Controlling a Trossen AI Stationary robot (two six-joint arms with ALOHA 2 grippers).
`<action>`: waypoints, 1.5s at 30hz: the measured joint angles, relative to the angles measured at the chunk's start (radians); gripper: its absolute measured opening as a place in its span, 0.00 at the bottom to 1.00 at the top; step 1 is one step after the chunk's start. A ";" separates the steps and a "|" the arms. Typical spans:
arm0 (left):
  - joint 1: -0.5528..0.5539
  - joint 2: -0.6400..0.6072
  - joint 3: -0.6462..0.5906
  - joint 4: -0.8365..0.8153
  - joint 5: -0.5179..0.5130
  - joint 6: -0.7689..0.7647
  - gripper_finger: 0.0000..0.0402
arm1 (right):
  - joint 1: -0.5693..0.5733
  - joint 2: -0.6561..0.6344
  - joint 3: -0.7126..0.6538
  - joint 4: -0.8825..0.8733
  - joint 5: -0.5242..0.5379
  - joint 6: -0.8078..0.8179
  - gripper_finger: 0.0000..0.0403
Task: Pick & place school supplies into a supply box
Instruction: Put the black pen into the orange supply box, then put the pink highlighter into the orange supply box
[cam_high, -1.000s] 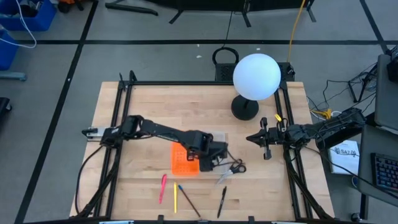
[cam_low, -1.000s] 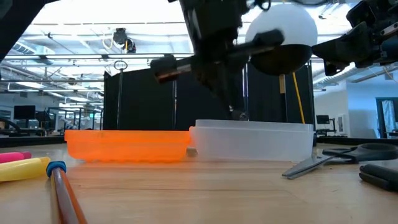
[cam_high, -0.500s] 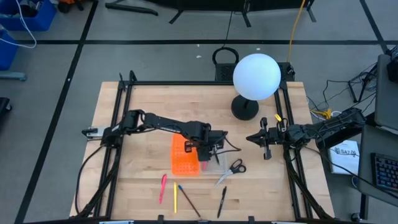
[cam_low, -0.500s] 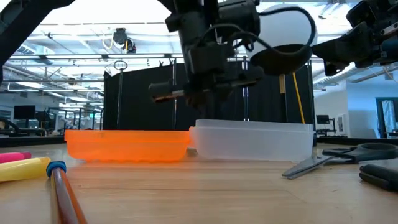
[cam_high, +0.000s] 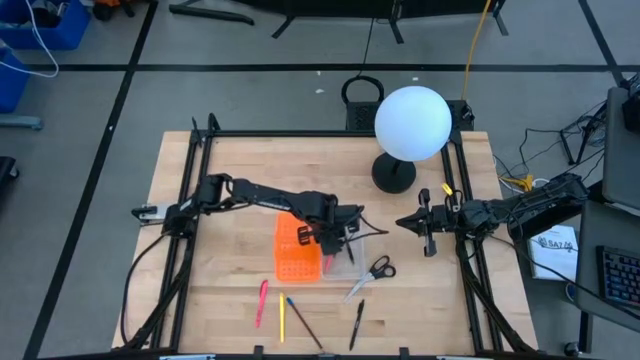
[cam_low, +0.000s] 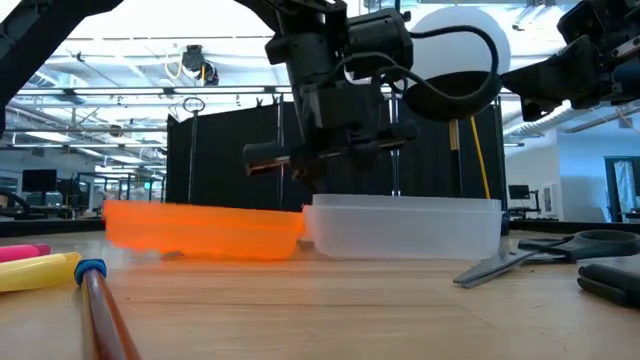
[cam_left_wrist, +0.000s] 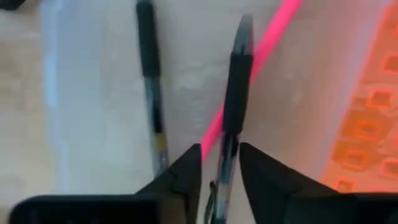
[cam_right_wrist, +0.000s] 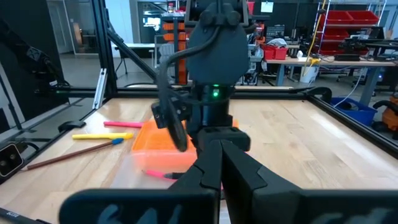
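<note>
A white globe lamp (cam_high: 412, 122) on a dark round base stands at the far side of the bench (cam_high: 230, 170), well apart from the work. Near the front edge lie a pink pen (cam_high: 262, 301), a yellow pen (cam_high: 281, 318), a wooden pencil (cam_high: 303, 323) with a blue end and a dark pen (cam_high: 356, 324), all loose on the wood. The scissors (cam_high: 371, 274) with black handles rest just beside the supply box (cam_high: 345, 252), on its right-hand side, blades pointing toward the front edge.

The supply box sits mid-bench, its clear tray joined to the orange perforated lid (cam_high: 297, 255). In the low view the orange half (cam_low: 205, 229) looks tilted, its outer end slightly off the wood. Inside the clear tray the left wrist view shows a black pen (cam_left_wrist: 150, 87) and a pink pen (cam_left_wrist: 249, 78) already lying on the floor.

The left arm reaches from the left edge across to the tray, its wrist hanging directly above the clear half. The left gripper (cam_left_wrist: 219, 163) pinches a dark pen (cam_left_wrist: 234, 87) between narrow fingers, the pen pointing tip-down into the tray and crossing over the pink one.

The right gripper (cam_high: 424, 232) waits at the bench's right edge, pointing toward the box, fingers drawn together with nothing between them.
</note>
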 joint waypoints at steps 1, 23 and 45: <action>0.000 -0.004 0.000 -0.003 -0.003 -0.007 0.32 | 0.000 0.000 0.000 0.000 0.000 -0.003 0.00; -0.217 -0.602 0.002 -0.316 -0.219 -1.338 0.39 | 0.000 0.001 -0.018 0.015 0.000 -0.087 0.00; -0.712 -0.662 -0.526 -0.312 -0.547 -3.129 0.39 | 0.000 0.002 -0.024 0.024 0.000 0.058 0.00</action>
